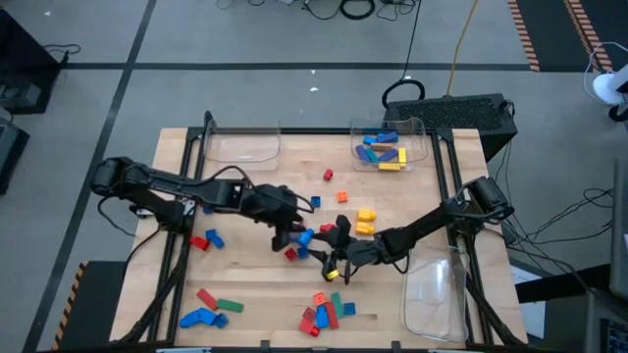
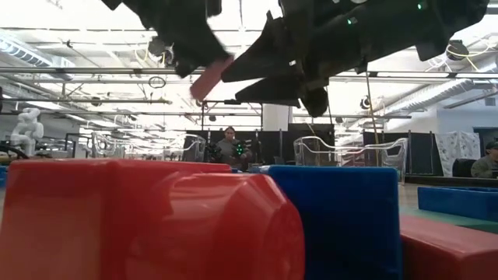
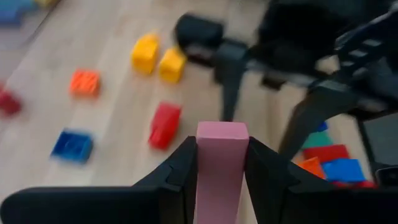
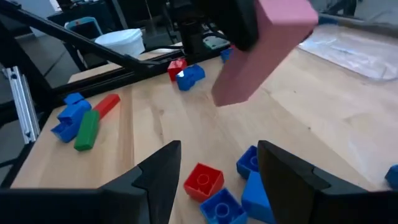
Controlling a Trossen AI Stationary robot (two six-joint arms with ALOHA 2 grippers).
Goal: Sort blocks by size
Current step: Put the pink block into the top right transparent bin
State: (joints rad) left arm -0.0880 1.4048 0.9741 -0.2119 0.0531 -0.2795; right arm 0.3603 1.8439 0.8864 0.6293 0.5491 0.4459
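A: Left gripper [image 3: 221, 163]: fingers clamped on a long pink plastic bar [image 3: 220, 167], held above mid-table, clear of the wood.

B: Right gripper [image 4: 217, 171]: fingers apart and empty, over a small red plastic brick [image 4: 203, 181] and blue bricks [image 4: 249, 186], facing the pink bar's end

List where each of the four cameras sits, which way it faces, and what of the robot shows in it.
High view: overhead, facing straight down; both arms, table.
Low view: tabletop height, facing the room; red block up close, arms above.
Left wrist view: on left arm; left tool grips pink block.
Right wrist view: on right arm; right tool open.
Shared: both wrist views and the low view show the pink block.
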